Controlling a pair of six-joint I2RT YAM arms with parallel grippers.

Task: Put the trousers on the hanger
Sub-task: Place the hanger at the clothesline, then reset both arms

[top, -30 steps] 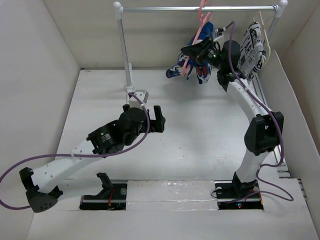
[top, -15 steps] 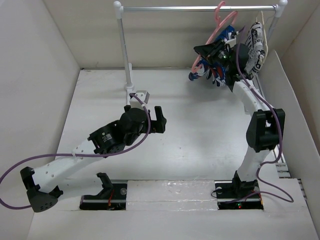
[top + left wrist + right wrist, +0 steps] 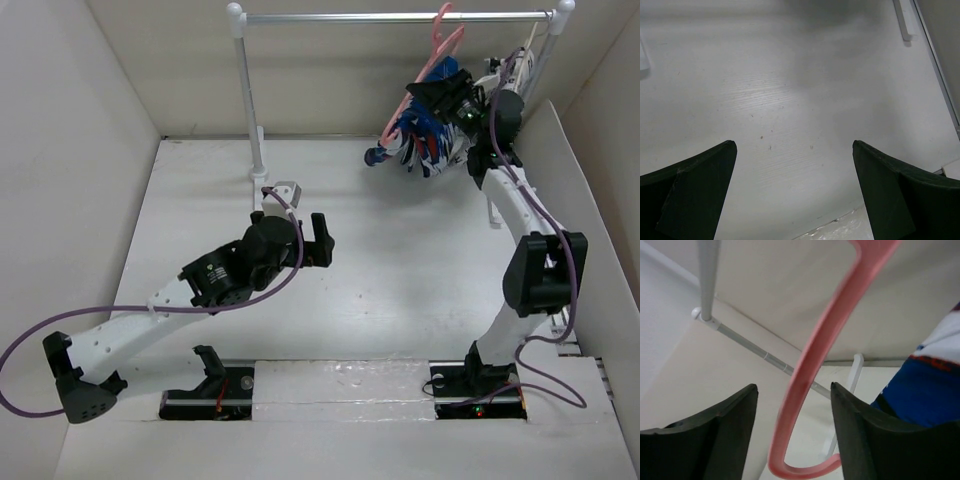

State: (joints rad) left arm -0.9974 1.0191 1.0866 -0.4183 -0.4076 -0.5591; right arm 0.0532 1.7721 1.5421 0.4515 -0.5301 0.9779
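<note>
The job is looking almost done. The blue splashy trousers (image 3: 425, 140) are hanging over the pink hanger (image 3: 807, 355). The hanger's hook is sitting up at the silver rail (image 3: 340, 17), near the far right corner. From above it is looking like the hook is resting over the rail, but I cannot tell for sure. What is left, I am guessing, is for the arm to back away without bumping the hanger.

The right claw (image 3: 794, 389) is reaching up there. Its two fingers are standing apart, with the thin pink hanger running between them. There is a gap on both sides of the hanger, so the claw is not squeezing it and is holding nothing. The trousers are hanging just beside the claw, at the right edge of its own camera view.

The left claw (image 3: 794, 144) is hovering high over the white table (image 3: 400, 250), well apart from the trousers. It is wide open and holding nothing.
</note>
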